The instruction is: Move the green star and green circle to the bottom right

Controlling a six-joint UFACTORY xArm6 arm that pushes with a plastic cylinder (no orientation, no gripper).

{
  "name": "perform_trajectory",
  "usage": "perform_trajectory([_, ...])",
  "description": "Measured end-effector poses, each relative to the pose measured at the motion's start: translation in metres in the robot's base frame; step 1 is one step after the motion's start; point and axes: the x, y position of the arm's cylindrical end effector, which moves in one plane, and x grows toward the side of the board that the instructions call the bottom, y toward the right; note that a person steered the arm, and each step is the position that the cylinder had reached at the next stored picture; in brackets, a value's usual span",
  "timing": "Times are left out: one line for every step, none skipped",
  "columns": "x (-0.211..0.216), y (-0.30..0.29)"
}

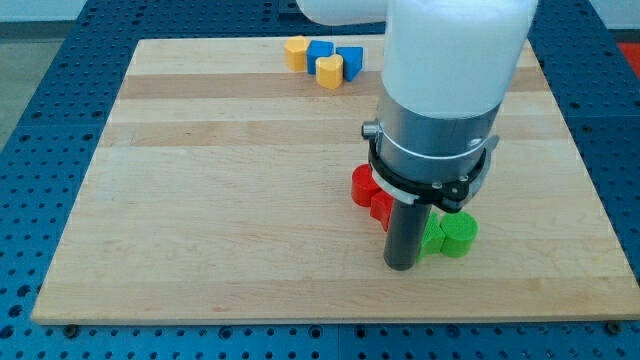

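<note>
A green circle (459, 235) stands at the lower right of the wooden board (220, 200). A green star (432, 238) lies just left of it, touching it and partly hidden by my rod. My tip (401, 266) rests on the board right at the star's left side, a little lower than both green blocks. The arm's wide white and grey body hides the board above them.
Two red blocks (372, 195) sit just up and left of the rod, partly hidden; their shapes are unclear. At the view's top stand a yellow block (295, 52), a blue block (319, 51), a yellow block (330, 71) and a blue triangle (349, 60).
</note>
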Motion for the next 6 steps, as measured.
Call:
perform_trajectory([-0.002, -0.001])
perform_trajectory([-0.004, -0.006])
perform_trajectory([-0.007, -0.011])
perform_trajectory([-0.017, -0.011])
perform_trajectory([-0.028, 0.006])
perform_trajectory([-0.026, 0.041])
